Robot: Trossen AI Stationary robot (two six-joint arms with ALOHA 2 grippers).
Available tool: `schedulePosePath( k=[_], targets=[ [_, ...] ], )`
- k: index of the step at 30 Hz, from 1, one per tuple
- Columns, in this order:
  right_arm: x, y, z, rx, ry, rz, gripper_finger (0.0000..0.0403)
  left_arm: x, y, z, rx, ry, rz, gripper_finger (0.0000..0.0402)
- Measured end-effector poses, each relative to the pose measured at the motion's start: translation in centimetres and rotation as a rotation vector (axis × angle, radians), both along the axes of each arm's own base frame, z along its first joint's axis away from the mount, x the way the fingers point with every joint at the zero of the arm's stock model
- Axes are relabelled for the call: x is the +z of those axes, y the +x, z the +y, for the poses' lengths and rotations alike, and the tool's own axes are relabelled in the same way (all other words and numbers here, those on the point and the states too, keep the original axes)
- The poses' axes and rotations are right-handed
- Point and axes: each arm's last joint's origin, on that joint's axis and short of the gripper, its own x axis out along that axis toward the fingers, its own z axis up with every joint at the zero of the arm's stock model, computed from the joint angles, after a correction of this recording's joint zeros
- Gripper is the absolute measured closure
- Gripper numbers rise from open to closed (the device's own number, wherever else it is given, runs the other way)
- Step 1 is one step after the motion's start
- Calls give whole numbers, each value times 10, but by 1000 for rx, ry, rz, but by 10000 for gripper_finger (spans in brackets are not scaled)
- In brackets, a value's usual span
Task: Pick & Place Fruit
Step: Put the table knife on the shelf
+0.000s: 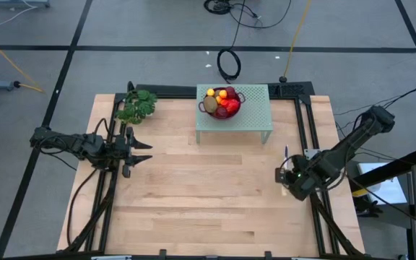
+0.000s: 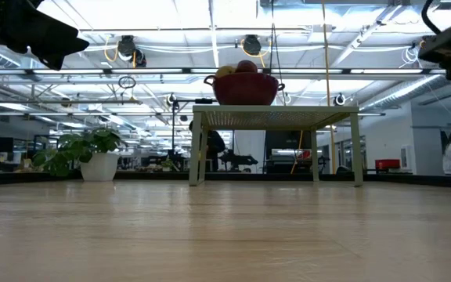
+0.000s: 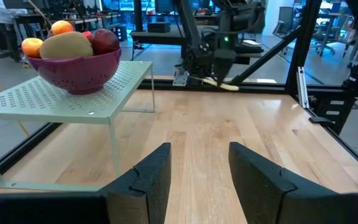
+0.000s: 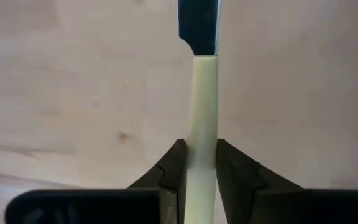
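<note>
Knife (image 4: 204, 118) pinched by right end effector (image 4: 202, 163); left end effector (image 3: 194, 169) spread, fruit (image 3: 70, 42) bowled ahead for picking.

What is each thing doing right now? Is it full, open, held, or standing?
Dark red colander bowl: full of fruit, standing on the shelf.
Pale green perforated metal shelf: upright on the table.
Slim pale-yellow-handled knife: held.
Right gripper: jaws shut on the knife handle.
Left gripper: jaws open, empty.
Leafy green sprig: standing upright in a white pot.

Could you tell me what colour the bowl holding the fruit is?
Dark magenta-red; the bowl shows best in the left wrist view.
</note>
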Motion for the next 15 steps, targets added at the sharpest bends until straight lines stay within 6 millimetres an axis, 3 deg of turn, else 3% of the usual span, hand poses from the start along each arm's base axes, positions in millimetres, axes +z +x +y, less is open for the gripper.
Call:
schedulePosePath(
  k=[15],
  targets=[
    [30,-21,-44,-26,-254,-298,348,5,0,0,3,-15,-55,240]
  ],
)
